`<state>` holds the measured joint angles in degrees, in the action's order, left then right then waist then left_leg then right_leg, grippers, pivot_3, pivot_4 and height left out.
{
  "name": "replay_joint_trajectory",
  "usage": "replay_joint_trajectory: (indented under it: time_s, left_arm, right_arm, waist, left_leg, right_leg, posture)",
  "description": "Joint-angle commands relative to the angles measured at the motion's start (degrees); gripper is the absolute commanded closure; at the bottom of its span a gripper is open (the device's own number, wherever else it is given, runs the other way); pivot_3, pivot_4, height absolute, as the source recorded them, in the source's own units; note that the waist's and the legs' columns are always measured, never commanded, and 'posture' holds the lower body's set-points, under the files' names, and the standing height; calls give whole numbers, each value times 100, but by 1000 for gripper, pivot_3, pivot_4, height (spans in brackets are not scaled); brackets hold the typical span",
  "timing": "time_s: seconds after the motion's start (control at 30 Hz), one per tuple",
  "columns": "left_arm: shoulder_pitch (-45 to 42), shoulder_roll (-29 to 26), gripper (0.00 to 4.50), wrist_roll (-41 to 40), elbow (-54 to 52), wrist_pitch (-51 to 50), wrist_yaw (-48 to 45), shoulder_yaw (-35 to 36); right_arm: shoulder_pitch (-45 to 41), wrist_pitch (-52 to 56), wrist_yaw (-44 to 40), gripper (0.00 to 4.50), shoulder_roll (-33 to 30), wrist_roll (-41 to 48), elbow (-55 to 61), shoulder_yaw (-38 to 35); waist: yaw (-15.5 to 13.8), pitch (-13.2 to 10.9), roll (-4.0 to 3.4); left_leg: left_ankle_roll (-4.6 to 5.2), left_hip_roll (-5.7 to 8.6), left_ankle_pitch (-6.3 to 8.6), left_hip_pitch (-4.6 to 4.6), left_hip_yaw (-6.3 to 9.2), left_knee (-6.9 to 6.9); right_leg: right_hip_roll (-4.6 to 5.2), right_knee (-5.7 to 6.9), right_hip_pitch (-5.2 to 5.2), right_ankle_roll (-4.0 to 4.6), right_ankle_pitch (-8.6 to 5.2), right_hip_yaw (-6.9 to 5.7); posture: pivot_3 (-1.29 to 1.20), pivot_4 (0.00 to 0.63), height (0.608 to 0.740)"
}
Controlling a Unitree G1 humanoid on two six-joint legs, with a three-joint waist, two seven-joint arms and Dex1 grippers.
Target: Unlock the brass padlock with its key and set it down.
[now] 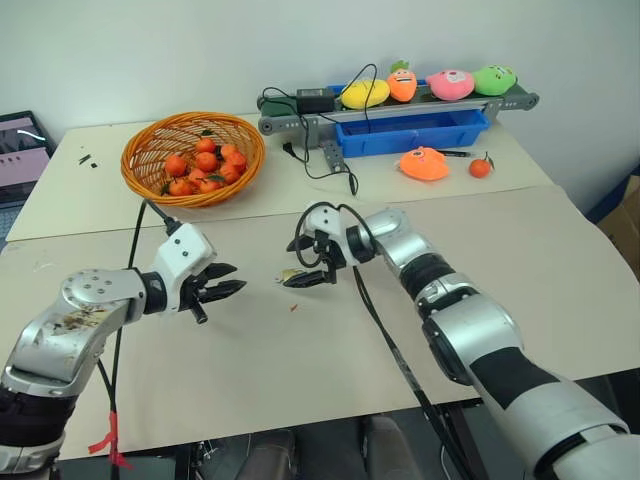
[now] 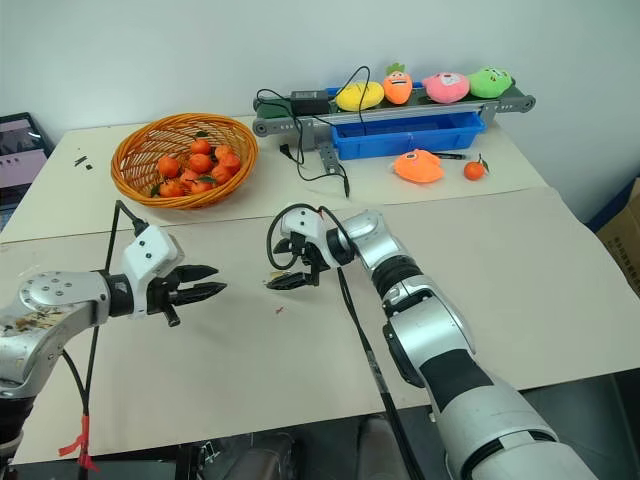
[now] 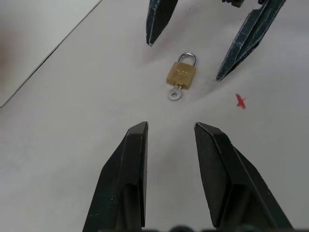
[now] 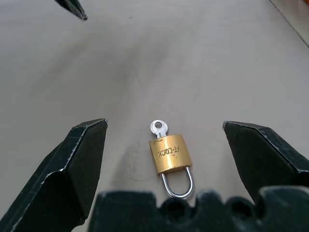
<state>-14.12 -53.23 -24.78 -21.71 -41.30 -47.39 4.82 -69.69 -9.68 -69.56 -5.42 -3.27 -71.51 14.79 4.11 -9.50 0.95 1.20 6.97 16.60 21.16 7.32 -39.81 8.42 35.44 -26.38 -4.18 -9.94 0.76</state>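
Padlock and key are lying together at the centre of the head view: the brass padlock (image 4: pixel 170 153) is resting flat on the desk (image 1: pixel 520 240) with the key (image 4: pixel 158 128) in its bottom. The right gripper (image 1: pixel 306 262) is standing wide apart around it, not touching. The left gripper (image 1: pixel 226 280), partly apart and empty, is pointing at it from the left.

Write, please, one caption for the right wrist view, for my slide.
Open right hand above the brass padlock, lying on the table with the key in it.
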Motion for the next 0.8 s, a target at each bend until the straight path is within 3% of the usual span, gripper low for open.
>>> replay_joint_trajectory:
  time_s: [0.03,0.8]
  left_arm:
    - [47,-125,2924,27,-84,133,-102,210]
    - [169,-208,2924,-18,-322,-76,-43,491]
  right_arm:
    - [-149,-163,130,0,65,-26,-30,-184]
    - [21,-377,496,0,313,-646,-322,-153]
  waist:
    - [1,0,0]
    - [17,0,-1]
  left_leg:
    - [0,0,0,0,0,0]
    - [-8,-3,-2,-2,-2,-1]
  right_leg:
    - [0,11,-1,0,0,0]
    - [-4,35,-10,0,0,5]
  posture:
    - [0,150,740]
    - [0,150,740]
